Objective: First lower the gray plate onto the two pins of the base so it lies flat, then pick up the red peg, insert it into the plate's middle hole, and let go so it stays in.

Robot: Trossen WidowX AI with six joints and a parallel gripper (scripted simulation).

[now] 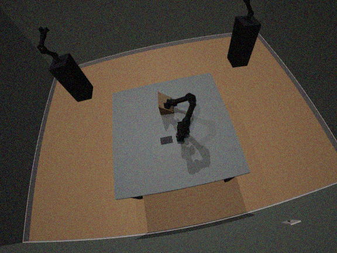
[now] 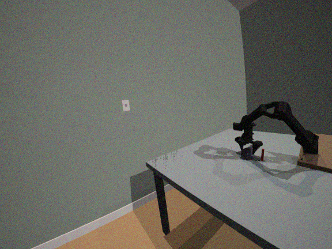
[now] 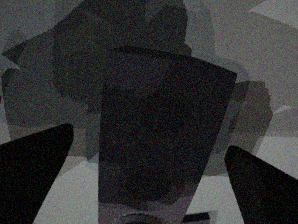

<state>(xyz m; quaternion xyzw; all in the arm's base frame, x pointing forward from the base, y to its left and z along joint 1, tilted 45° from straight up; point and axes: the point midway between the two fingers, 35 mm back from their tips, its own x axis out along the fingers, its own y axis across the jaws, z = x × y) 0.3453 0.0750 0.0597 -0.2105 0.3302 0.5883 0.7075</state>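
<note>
Low over the table point(image 2: 202, 184), the arm's fingers point(image 2: 238, 140) are spread wide and empty around the gray plate point(image 2: 246, 152), red peg point(image 2: 262, 154) standing at its three o'clock.

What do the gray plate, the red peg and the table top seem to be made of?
Gray plate: possibly metal or plastic; flat, dull gray, no shine visible.
Red peg: likely plastic; even red colour, too small to judge its finish.
Table top: smooth matte pale panel, perhaps laminate; it shows crisp shadows and no grain.
</note>
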